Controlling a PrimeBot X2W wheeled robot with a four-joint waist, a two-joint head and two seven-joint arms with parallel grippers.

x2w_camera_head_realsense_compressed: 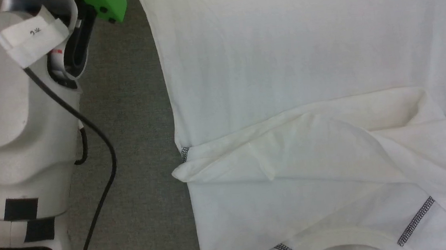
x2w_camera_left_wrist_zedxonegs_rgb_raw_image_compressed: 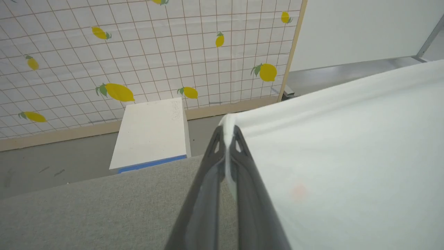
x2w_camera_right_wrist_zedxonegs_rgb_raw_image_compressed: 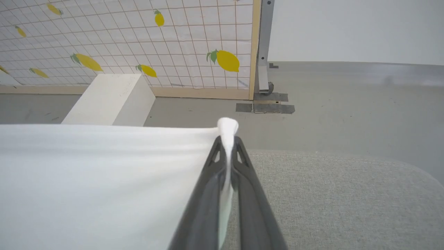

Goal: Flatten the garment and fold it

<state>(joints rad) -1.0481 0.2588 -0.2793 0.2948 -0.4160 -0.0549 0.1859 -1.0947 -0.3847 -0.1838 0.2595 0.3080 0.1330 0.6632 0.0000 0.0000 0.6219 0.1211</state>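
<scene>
While the shirt [x2w_camera_head_realsense_compressed: 281, 52] lies spread on the grey tabletop [x2w_camera_head_realsense_compressed: 136, 130], two of its corners are held.
The left fingers [x2w_camera_left_wrist_zedxonegs_rgb_raw_image_compressed: 204, 187] are closed on one corner of the white fabric, and the right fingers [x2w_camera_right_wrist_zedxonegs_rgb_raw_image_compressed: 249, 194] are closed on another, a tuft being seen above their tips. In the head view a sleeve [x2w_camera_head_realsense_compressed: 312, 144] is laid across the body, with the collar [x2w_camera_head_realsense_compressed: 342, 236] at the bottom edge. A white box [x2w_camera_left_wrist_zedxonegs_rgb_raw_image_compressed: 149, 135] is seen on the floor before a lemon-patterned screen [x2w_camera_left_wrist_zedxonegs_rgb_raw_image_compressed: 138, 52].
</scene>
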